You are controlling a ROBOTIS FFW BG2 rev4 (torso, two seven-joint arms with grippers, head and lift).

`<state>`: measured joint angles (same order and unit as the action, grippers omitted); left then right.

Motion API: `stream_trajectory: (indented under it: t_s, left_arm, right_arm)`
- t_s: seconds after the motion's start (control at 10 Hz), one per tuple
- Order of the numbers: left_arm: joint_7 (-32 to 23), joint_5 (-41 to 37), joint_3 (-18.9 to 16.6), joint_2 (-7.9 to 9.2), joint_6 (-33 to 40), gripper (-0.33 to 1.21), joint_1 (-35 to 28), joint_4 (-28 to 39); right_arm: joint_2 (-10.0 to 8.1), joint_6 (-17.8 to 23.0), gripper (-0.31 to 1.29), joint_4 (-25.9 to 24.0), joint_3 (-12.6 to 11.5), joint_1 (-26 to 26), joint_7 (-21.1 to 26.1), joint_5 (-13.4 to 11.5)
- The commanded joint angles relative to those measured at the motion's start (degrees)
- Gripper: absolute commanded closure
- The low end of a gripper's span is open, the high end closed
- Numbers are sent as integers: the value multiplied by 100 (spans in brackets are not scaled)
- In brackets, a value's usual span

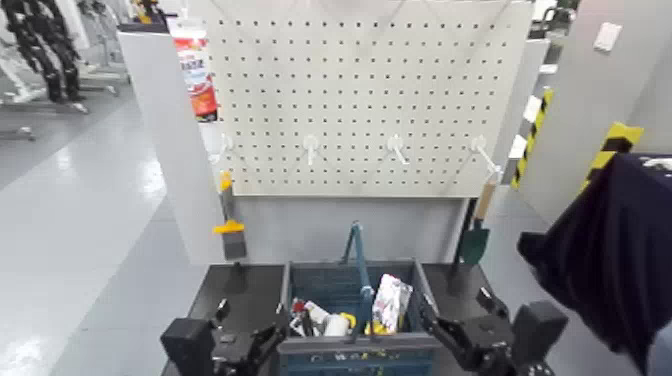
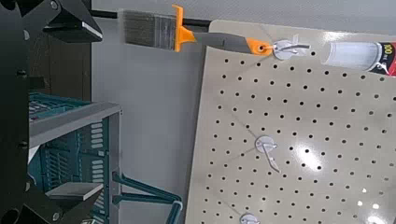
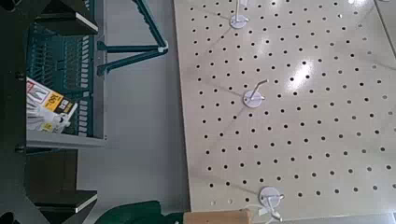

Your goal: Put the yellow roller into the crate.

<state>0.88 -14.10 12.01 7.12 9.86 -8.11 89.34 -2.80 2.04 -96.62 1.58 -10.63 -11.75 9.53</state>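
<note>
Head view shows my two arms low at the front edge of the scene, one on each side of the crate [image 1: 348,345]: my left gripper [image 1: 262,341] sits just beside its left wall, my right gripper [image 1: 437,326] just beside its right wall, and both have their fingers spread apart with nothing between them. The crate stands on a dark table [image 1: 245,285] below a white pegboard [image 1: 365,95], its upright centre handle [image 1: 356,256] rising from the middle. Inside it, near the front, lies the yellow roller [image 1: 340,323]; I can make out a white cylinder and a bit of yellow beside it (the rest is lost among the other contents). A printed packet [image 1: 390,302] leans in the right half of the crate. On the pegboard's left edge hangs a brush with an orange collar [image 1: 230,228], and at its right end a wooden-handled green trowel [image 1: 477,232] hangs from a hook. A white bottle with a red label [image 1: 196,70] sits at the upper left of the board. My left wrist view shows that brush, the slatted crate wall and several white hooks; my right wrist view shows the packet in front of the slats.
</note>
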Motion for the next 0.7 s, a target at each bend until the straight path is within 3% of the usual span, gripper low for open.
stream_trajectory:
  t_s: [0.1,0.3,0.7]
  left_arm:
    - [0,4,-14,0,-10,17,-15,22]
    - [-8,22,-41,-17,-10,17,-33,31]
    - [-8,30,-58,-26,-10,17,-41,31]
  right_arm:
    - [78,78,9,-279,-114,-378,67,-303]
    - [131,-28,10,-621,-132,-651,217,-540]
    - [166,7,12,-692,-123,-800,199,-566]
